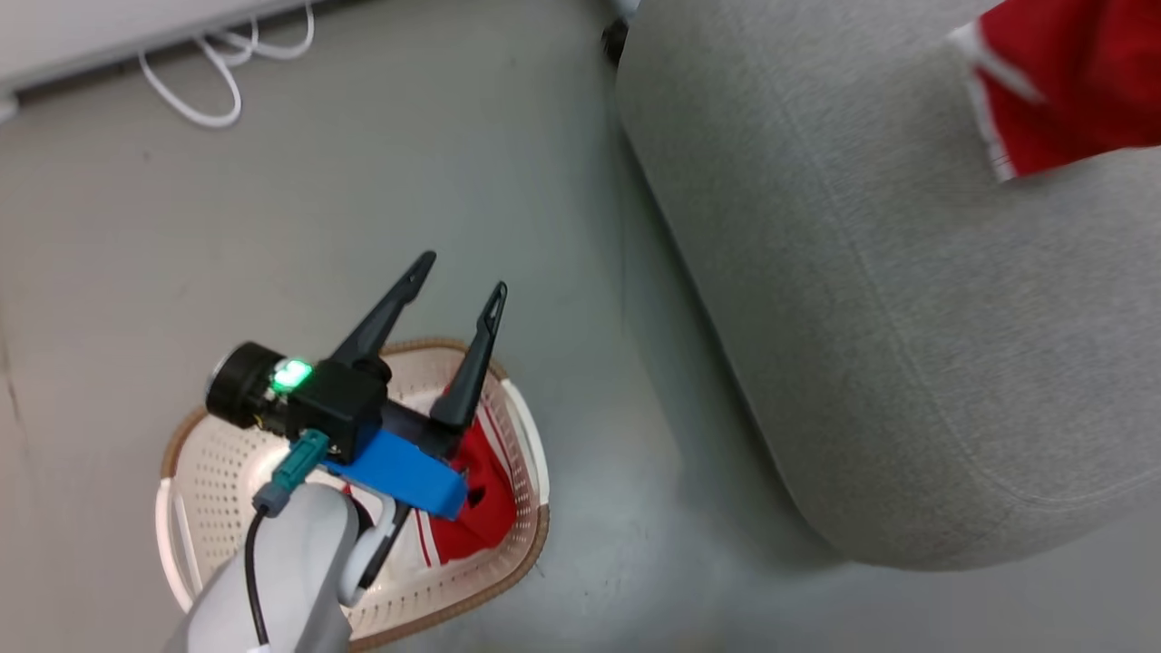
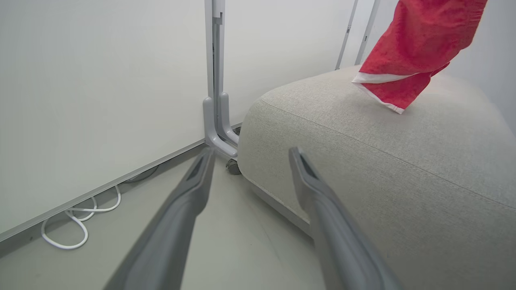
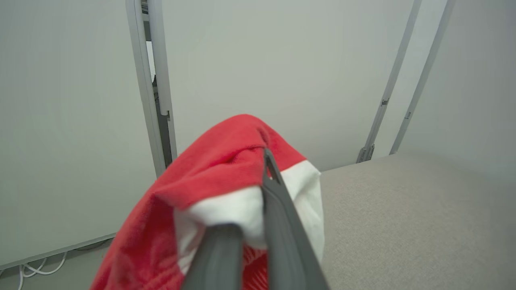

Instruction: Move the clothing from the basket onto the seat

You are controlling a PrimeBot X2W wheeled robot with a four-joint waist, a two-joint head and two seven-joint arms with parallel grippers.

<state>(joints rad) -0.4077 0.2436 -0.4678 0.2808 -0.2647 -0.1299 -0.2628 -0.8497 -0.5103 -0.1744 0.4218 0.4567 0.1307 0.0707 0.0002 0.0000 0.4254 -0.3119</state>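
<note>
Grey floor (image 1: 363,181) runs beside the seat (image 1: 862,317). Over the seat, my right jaws are clenched on one red garment (image 3: 217,169), which hangs down toward it. Beside the seat, my left jaws hang released above the basket (image 1: 218,462), with the second garment (image 1: 481,508) lying inside, beneath them.

floor (image 1: 590,363) between basket (image 1: 209,458) and seat (image 1: 862,317): open | left gripper (image 1: 462,274) over basket | cable (image 1: 210,121) by wall
</note>
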